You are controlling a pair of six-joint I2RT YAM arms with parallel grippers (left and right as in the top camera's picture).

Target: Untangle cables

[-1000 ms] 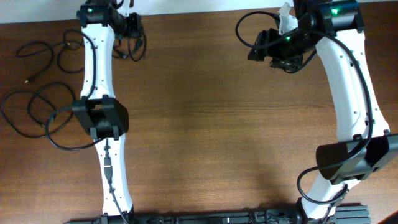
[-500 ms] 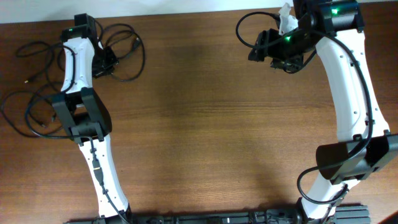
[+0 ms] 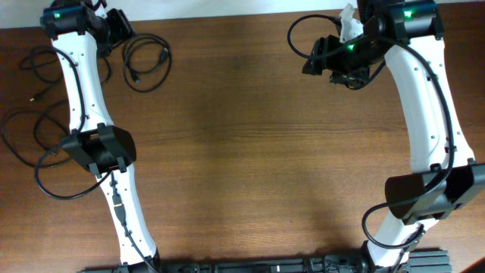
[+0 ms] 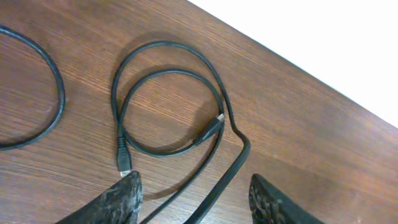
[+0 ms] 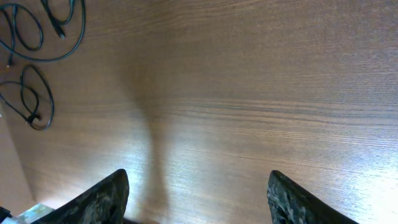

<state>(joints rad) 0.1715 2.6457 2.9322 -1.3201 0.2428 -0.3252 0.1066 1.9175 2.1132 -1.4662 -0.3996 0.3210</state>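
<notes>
One cable (image 3: 163, 53) lies as a loose double loop at the far left of the wooden table, just right of my left gripper (image 3: 114, 26). In the left wrist view the loop (image 4: 211, 129) shows both plug ends, and two of its strands run down between the open fingers of my left gripper (image 4: 196, 180). A second cable (image 3: 38, 54) and a third, larger loop (image 3: 61, 196) lie along the left edge. My right gripper (image 3: 333, 64) is open and empty above bare wood at the far right (image 5: 198, 176). The cables (image 5: 52, 102) show far off in its view.
The table's far edge meets a white wall (image 4: 323, 43) just behind the loop. The left arm's white links (image 3: 83, 91) lie over the left-hand cables. Thick black arm wiring (image 3: 299, 34) hangs by the right wrist.
The left arm has swung left and back to the far left corner. The looped cable now lies spread out to the gripper's right. The right arm has not moved.
</notes>
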